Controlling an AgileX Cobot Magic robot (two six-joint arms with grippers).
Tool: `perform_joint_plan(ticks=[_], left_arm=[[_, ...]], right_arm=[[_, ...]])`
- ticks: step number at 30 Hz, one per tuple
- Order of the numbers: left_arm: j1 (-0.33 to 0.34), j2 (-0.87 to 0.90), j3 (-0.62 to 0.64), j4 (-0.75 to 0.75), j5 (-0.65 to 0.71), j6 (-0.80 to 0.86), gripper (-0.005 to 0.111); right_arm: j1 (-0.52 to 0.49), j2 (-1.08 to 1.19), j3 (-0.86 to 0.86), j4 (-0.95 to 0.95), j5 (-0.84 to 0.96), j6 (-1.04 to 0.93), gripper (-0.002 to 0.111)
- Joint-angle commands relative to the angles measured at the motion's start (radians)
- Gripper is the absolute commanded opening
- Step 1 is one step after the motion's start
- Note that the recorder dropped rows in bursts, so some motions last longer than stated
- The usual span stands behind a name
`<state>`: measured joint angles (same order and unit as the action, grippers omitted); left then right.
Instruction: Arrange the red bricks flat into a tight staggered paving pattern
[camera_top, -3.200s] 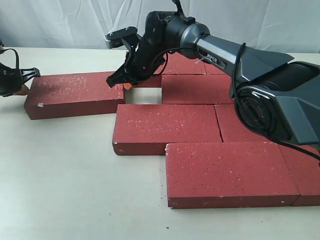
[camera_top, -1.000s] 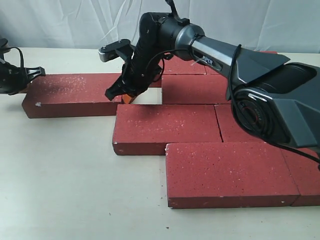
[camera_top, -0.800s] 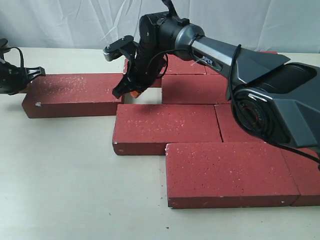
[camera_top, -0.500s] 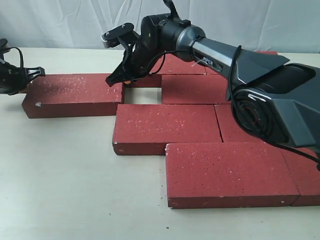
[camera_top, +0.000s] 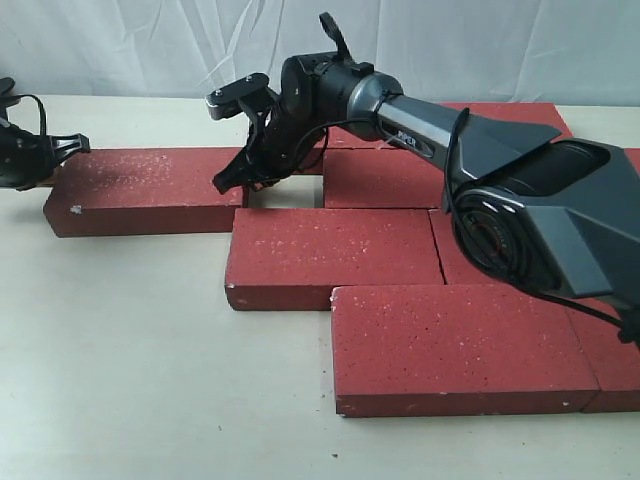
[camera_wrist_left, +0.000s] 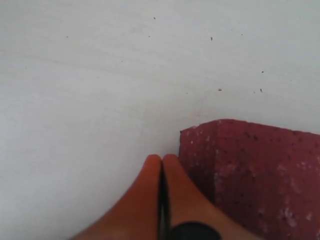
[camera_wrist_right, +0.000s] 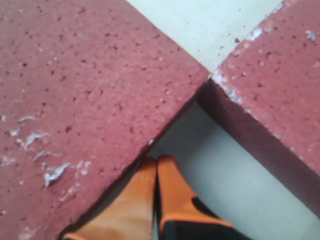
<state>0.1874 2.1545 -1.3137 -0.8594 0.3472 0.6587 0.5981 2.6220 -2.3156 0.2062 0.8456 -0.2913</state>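
The stray brick (camera_top: 150, 185) lies flat, left of the paved red bricks (camera_top: 340, 255), with the right gripper (camera_top: 232, 182) pinched closed and empty at its right end and the left gripper (camera_wrist_left: 161, 160) likewise at its left end.

A robotics lab: white draped cloth backdrop (camera_top: 150, 45) far behind a plain cream counter (camera_top: 130, 380), dark grey robot arm (camera_top: 500, 135) on the right.

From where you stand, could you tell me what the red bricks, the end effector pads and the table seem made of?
The red bricks: fired clay or concrete, matte, rough; white flecks, chipped edges. The pads of the right end effector: probably rubber or plastic; smooth orange. The table: perhaps laminate; smooth, pale, matte.
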Motion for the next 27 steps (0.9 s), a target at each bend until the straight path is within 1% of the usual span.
perform_joint_plan(ticks=[1,10,27], left_arm=[[0.0,0.003,-0.004,-0.001,0.012,0.0,0.0],[0.0,0.003,-0.004,-0.007,0.026,0.0,0.0],[0.0,0.003,-0.004,-0.023,0.035,0.0,0.0]], right_arm=[[0.003,-0.017,-0.002,0.005,0.034,0.001,-0.001],[0.003,-0.033,-0.002,-0.013,0.047,0.001,-0.001],[0.02,-0.049,-0.002,-0.004,0.141,-0.029,-0.001]])
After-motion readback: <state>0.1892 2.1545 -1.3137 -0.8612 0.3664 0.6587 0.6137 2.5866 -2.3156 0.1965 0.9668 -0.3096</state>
